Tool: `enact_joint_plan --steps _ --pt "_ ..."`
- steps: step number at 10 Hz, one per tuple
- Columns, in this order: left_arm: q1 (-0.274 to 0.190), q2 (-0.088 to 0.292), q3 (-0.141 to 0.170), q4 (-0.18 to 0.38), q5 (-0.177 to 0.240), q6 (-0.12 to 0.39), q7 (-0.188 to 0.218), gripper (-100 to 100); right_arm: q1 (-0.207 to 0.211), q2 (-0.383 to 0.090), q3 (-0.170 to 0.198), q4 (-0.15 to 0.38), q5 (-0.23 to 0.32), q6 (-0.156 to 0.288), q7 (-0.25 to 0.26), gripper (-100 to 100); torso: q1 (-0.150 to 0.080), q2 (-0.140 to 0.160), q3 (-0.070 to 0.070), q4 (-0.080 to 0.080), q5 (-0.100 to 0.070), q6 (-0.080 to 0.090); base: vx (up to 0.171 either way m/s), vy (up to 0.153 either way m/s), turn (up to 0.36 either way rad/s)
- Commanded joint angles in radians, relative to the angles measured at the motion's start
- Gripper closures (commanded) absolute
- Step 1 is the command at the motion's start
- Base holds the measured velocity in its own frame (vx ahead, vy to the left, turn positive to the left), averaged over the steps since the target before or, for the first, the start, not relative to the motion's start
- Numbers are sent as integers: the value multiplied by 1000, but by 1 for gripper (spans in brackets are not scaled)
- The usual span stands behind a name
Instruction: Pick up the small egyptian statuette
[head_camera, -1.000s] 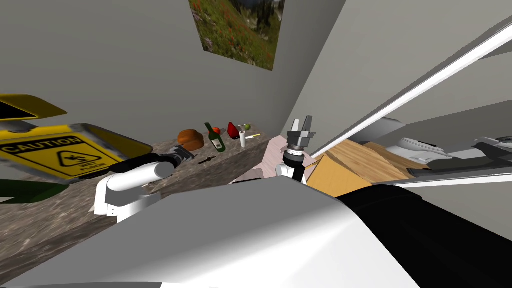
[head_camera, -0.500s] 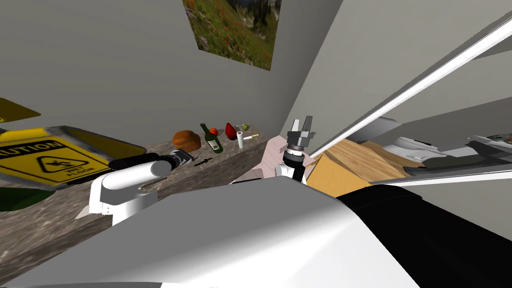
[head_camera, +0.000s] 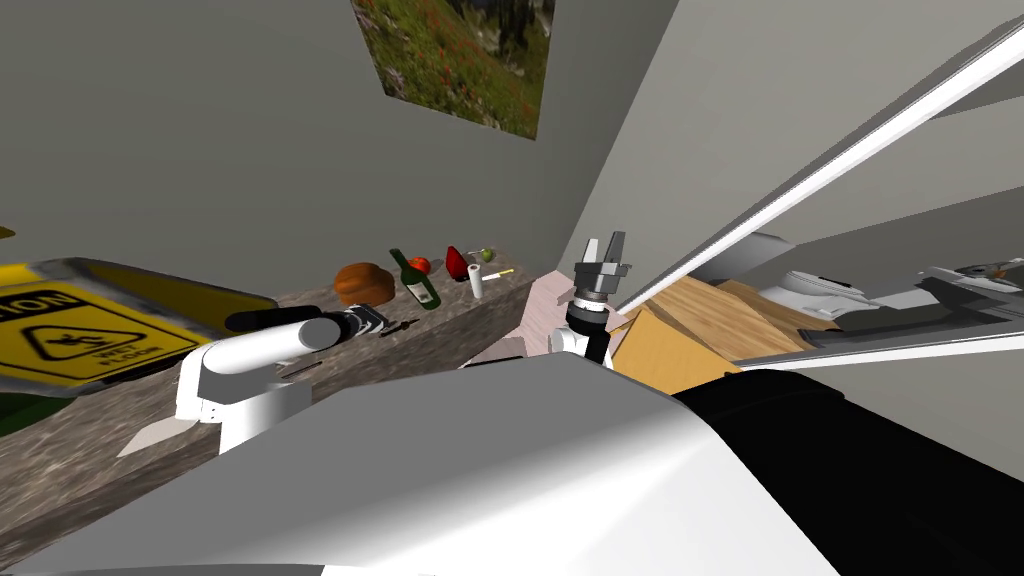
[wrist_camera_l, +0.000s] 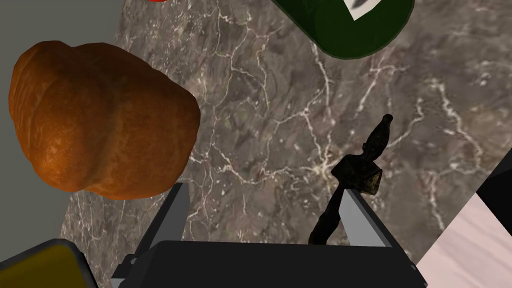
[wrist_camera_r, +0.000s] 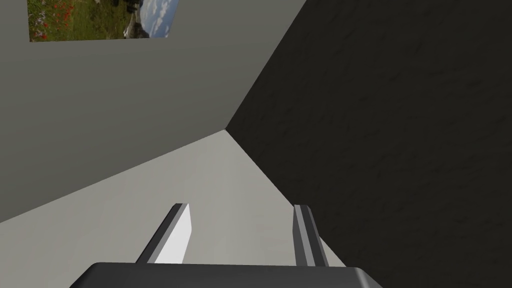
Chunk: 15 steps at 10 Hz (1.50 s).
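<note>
The left gripper (wrist_camera_l: 264, 189), fingers spread, hovers over the marble counter (wrist_camera_l: 280, 90), where the small dark statuette (wrist_camera_l: 362, 170) lies beside one finger rather than between both, its long axis pointing away from the gripper.

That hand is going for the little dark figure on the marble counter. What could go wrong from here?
The statuette sits right at one of the left gripper's open fingers, not centred between them, so closing might push it aside or pinch only one end. The counter's edge is close on that side; a nudge could tip it off. The bread loaf sits near the other finger and could get bumped.
</note>
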Motion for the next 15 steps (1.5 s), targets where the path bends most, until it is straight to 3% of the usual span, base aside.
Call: enact_joint_plan --steps 1,4,11,13,15 --pt "2 3 2 -6 4 32 7 -100 0 0 0 0 0 0 0 0 0 0 0 0 0 0 12 -14 3" --pt "-16 44 4 29 25 125 68 -100 0 0 0 0 0 0 0 0 1 0 0 0 0 0 26 -24 -53" --pt "-36 106 -5 82 53 293 148 -100 0 0 0 0 0 0 0 0 1 0 0 0 0 0 23 -20 -50" --pt "-43 146 -16 115 68 356 193 -100 0 0 0 0 0 0 0 0 1 0 0 0 0 0 27 -15 -83" --pt "-46 165 -23 131 74 399 213 -100 0 0 0 0 0 0 0 0 1 0 0 0 0 0 20 -7 -47"
